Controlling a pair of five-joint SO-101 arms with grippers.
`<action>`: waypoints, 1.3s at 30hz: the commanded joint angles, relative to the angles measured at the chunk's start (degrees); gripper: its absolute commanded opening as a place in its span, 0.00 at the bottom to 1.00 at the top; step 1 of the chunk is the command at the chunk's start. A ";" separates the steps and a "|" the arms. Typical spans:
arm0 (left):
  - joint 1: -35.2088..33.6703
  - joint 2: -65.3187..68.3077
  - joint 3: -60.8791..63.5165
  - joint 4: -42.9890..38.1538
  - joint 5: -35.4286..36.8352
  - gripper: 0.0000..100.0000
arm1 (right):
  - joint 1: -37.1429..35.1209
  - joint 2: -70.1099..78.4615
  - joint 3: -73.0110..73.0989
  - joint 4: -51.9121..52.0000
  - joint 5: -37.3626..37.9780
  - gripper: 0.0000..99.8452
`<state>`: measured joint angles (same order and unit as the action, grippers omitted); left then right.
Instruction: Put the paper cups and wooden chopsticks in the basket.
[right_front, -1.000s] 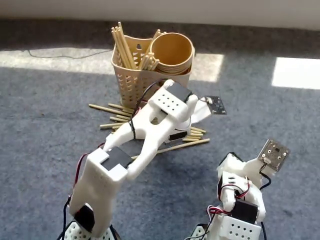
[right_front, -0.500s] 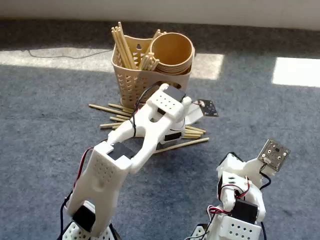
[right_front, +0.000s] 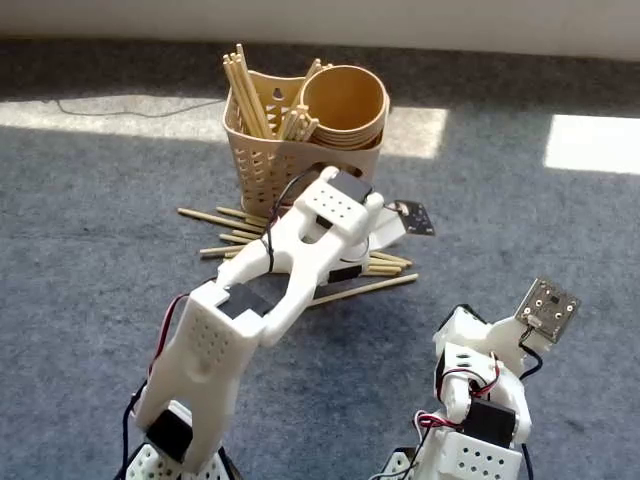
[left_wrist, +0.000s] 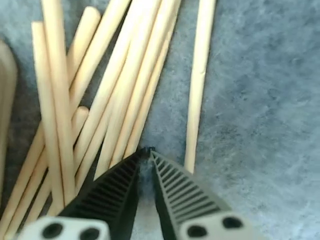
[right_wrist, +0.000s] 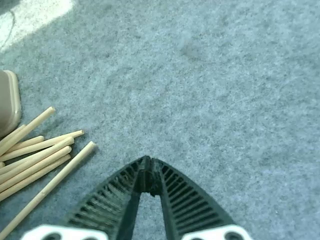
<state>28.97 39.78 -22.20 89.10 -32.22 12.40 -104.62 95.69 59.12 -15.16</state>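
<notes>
Several chopsticks (right_front: 213, 218) strewn before basket (right_front: 262, 170); left arm (right_front: 300, 262) overhangs them.

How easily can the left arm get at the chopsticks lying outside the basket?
Probably easily: the left tool sits right at the chopsticks, with nothing in between. Its jaws stand shut, so they would likely need to open first.

Overhead high view, wrist views close, both facing chopsticks (left_wrist: 125, 90)
</notes>
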 joint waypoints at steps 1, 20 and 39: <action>1.54 -7.16 -1.54 0.79 1.67 0.02 | 0.57 -0.57 6.02 -1.71 -0.09 0.01; -3.30 0.22 -1.54 -7.12 -0.44 0.11 | 0.57 -0.57 6.02 -1.71 -0.09 0.01; 3.21 -5.76 -1.54 3.25 -0.53 0.01 | 0.57 -0.57 6.02 -1.71 -0.09 0.01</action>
<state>31.08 38.99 -22.99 91.74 -34.51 12.40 -104.62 95.69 59.12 -15.16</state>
